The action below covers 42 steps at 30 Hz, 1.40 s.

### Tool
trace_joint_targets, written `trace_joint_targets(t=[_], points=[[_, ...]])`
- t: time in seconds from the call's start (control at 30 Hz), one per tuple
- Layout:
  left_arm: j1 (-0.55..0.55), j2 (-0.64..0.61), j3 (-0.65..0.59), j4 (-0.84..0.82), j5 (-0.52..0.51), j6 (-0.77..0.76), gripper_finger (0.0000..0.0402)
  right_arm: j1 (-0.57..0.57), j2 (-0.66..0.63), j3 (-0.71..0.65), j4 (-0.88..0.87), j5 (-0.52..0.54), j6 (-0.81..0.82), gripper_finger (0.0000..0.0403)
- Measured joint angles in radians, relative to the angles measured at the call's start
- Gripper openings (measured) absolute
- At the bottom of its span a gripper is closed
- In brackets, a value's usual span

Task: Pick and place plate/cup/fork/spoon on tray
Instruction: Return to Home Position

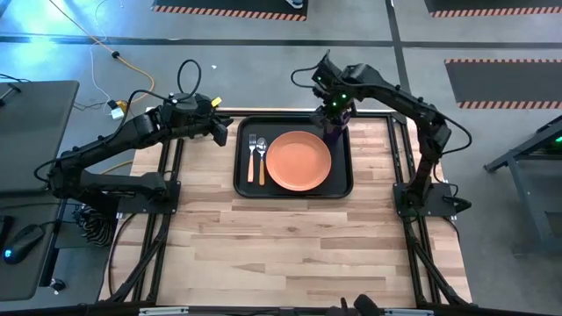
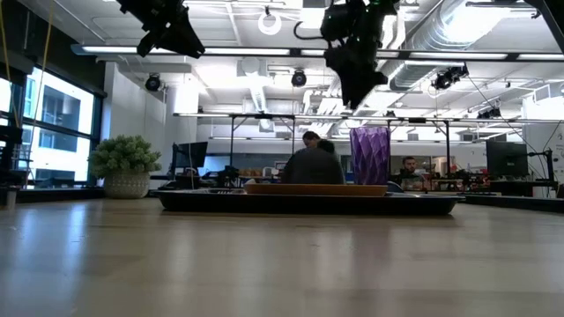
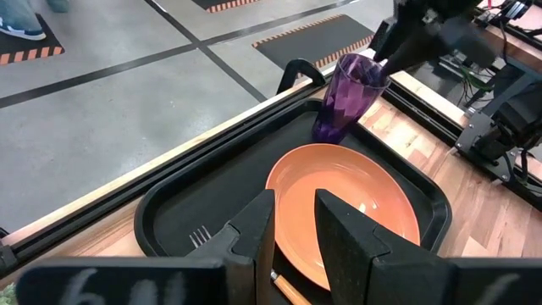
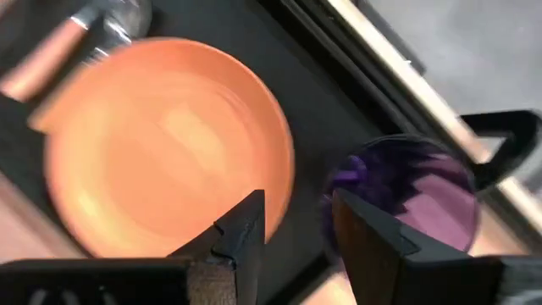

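Note:
The black tray (image 1: 342,189) lies at the table's far middle. On it rest the orange plate (image 1: 299,161), and left of the plate the fork (image 1: 252,156) and the spoon (image 1: 262,158), lying side by side. The purple cup (image 2: 369,154) stands upright on its base in the tray's far right corner. My right gripper (image 2: 357,88) hangs just above the cup, open and clear of its rim; its wrist view (image 4: 296,224) looks down on the cup (image 4: 423,191) and the plate (image 4: 161,144). My left gripper (image 1: 224,130) is raised beside the tray's far left corner, slightly open and empty (image 3: 294,220).
Bare wooden tabletop (image 1: 290,254) spreads from the tray to the near edge. The arm bases stand at the table's left (image 1: 132,189) and right (image 1: 421,197) sides. People sit in the room beyond the table (image 2: 313,163).

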Motion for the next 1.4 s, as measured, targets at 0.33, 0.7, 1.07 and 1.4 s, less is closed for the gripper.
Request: trace_joint_targets(t=[0.33,0.7,1.07,1.4], points=[[0.000,0.000,0.000,0.000,0.000,0.000,0.0076,0.155,-0.287,-0.218,0.440,-0.002,0.044,0.0130],[-0.001,0.000,0.000,0.000,0.000,0.000,0.0076,0.358,-0.695,-0.892,1.236,0.054,-0.003,0.0129],[-0.001,0.000,0.000,0.000,0.000,0.000,0.0076,0.443,-1.009,-1.367,1.665,0.022,0.044,0.0129],[-0.001,0.000,0.000,-0.001,0.000,0.000,0.0076,0.446,-1.338,-1.649,1.664,-0.012,0.086,0.0129]])
